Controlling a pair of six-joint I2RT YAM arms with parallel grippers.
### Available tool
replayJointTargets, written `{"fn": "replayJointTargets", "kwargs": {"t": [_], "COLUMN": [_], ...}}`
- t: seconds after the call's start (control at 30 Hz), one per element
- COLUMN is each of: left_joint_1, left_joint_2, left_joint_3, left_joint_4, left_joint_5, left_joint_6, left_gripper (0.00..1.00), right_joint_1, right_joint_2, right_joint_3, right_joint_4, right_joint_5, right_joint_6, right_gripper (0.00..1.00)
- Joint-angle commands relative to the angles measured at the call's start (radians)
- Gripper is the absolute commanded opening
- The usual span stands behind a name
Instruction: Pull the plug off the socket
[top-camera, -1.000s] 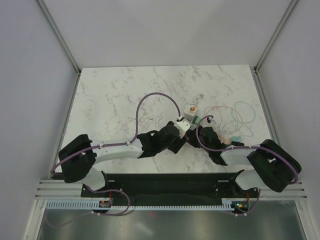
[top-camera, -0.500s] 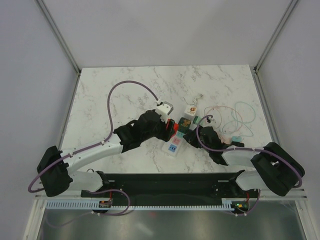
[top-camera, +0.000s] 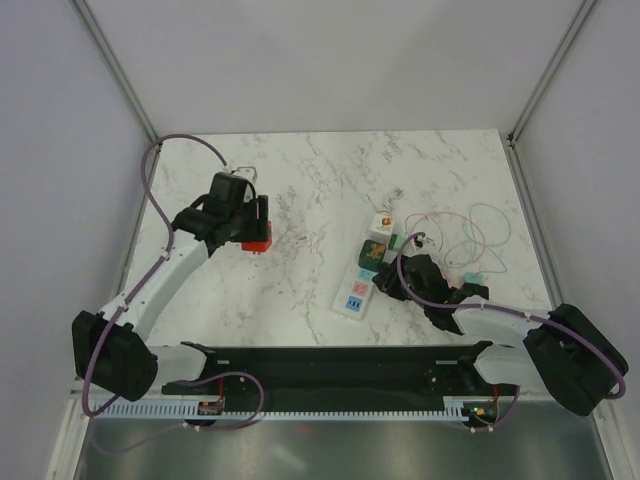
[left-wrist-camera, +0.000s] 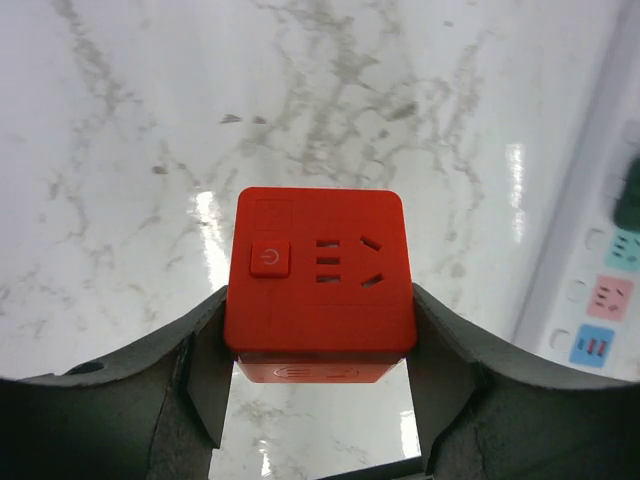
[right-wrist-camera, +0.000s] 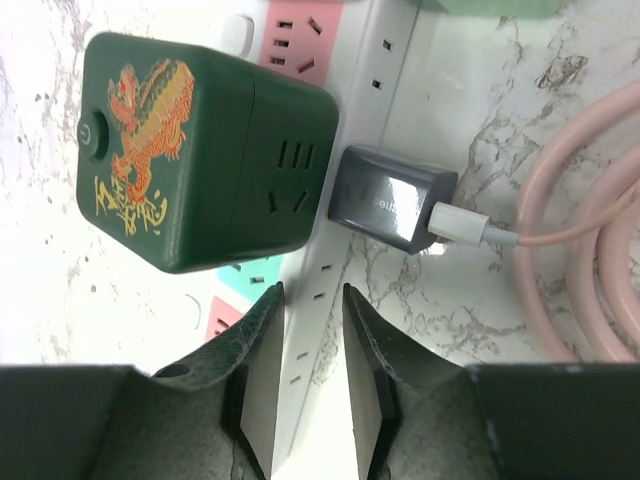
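Observation:
The plug, a red cube adapter with a power button, is off the socket and clamped between my left gripper's fingers above the far left of the table; the left wrist view shows it held in that gripper. The socket, a white power strip with coloured labels, lies at centre right and shows in the left wrist view. My right gripper sits at its right edge. In the right wrist view its jaws stand a narrow gap apart over the strip's edge.
A dark green cube adapter with a dragon print and a grey charger with a pink cable stay plugged into the strip. A beige cube sits at the strip's far end. Coiled pink and teal cables lie to the right.
My left arm has pulled the red plug off the strip and swung it far to the left and back. The strip now lies uncovered; my right gripper has stayed beside it.

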Motion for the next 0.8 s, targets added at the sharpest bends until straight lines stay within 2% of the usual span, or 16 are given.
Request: {"fn": "replayJointTargets", "kwargs": {"t": [0.0, 0.1, 0.37, 0.47, 0.77], "left_joint_1": [0.151, 0.268, 0.313, 0.34, 0.362], "left_joint_2": [0.071, 0.191, 0.49, 0.555, 0.687], "left_joint_3": [0.069, 0.132, 0.408, 0.444, 0.47], "left_joint_4": [-0.069, -0.071, -0.204, -0.22, -0.246], "left_joint_5": [0.039, 0.12, 0.038, 0.11, 0.091], "left_joint_6": [0.122, 0.171, 0.32, 0.305, 0.309], "left_gripper": [0.02, 0.02, 0.02, 0.02, 0.02], "right_joint_1": [0.012, 0.018, 0.032, 0.03, 0.03], "right_joint_2": [-0.02, -0.002, -0.027, -0.052, -0.19], "right_joint_3": [0.013, 0.071, 0.093, 0.079, 0.056], "right_joint_4": [-0.093, -0.125, -0.151, -0.162, -0.215], "right_joint_5": [-0.029, -0.061, -0.086, -0.068, -0.036], "right_joint_6": [-0.059, -0.095, -0.122, -0.118, -0.107], "right_gripper": [0.38, 0.4, 0.45, 0.45, 0.51]}}
